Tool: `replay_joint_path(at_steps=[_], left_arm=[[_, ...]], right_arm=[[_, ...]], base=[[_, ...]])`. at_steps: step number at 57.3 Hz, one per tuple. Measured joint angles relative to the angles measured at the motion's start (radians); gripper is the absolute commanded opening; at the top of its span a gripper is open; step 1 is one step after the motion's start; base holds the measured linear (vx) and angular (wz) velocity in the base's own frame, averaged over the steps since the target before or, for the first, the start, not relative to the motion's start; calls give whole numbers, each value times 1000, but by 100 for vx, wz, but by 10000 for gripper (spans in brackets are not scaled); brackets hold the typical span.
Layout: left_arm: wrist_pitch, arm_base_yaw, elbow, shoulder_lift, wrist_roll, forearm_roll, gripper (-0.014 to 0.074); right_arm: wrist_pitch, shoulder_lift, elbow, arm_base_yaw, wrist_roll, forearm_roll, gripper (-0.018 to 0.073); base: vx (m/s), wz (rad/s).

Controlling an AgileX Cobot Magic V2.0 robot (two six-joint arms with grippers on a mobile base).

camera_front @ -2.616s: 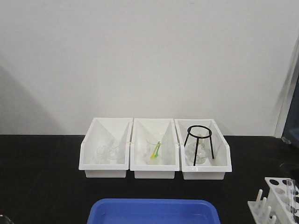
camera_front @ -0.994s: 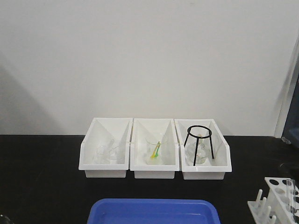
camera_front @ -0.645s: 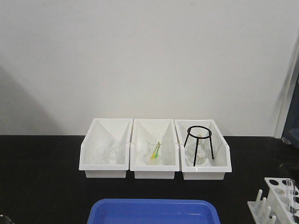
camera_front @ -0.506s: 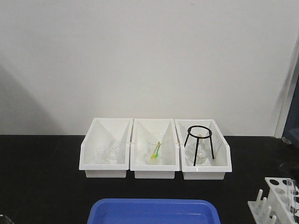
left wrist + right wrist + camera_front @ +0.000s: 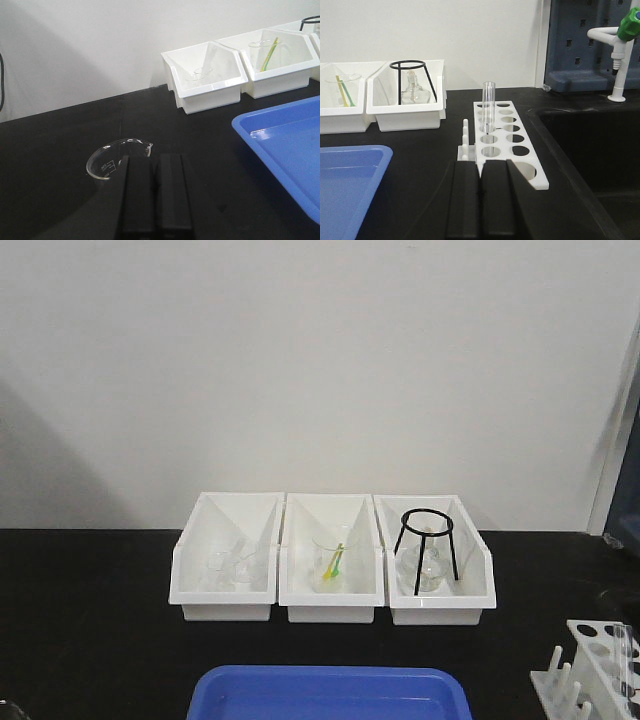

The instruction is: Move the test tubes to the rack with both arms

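Note:
The white rack (image 5: 507,132) stands on the black bench just beyond my right gripper (image 5: 480,165), which is shut with nothing between its fingers. One clear test tube (image 5: 488,107) stands upright in a hole of the rack's left row, and pegs run along the rack's left side. In the front view the rack (image 5: 590,665) sits at the bottom right corner with the test tube (image 5: 624,645) in it. My left gripper (image 5: 154,159) is shut and empty, low over the bench. A clear glass beaker (image 5: 107,162) stands right behind its left finger. Neither gripper shows in the front view.
Three white bins (image 5: 330,602) stand in a row at the back, holding glassware, a beaker with coloured sticks and a black wire tripod (image 5: 428,545). A blue tray (image 5: 330,695) lies at the front centre. A dark sink (image 5: 585,145) and a tap (image 5: 620,55) are right of the rack.

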Motion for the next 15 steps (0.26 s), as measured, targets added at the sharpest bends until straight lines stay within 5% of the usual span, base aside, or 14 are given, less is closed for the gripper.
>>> replay_joint_path(at_steps=[15], left_arm=[[0,0,0,0,0,0,-15]], right_arm=[[0,0,0,0,0,0,-8]], base=[[0,0]])
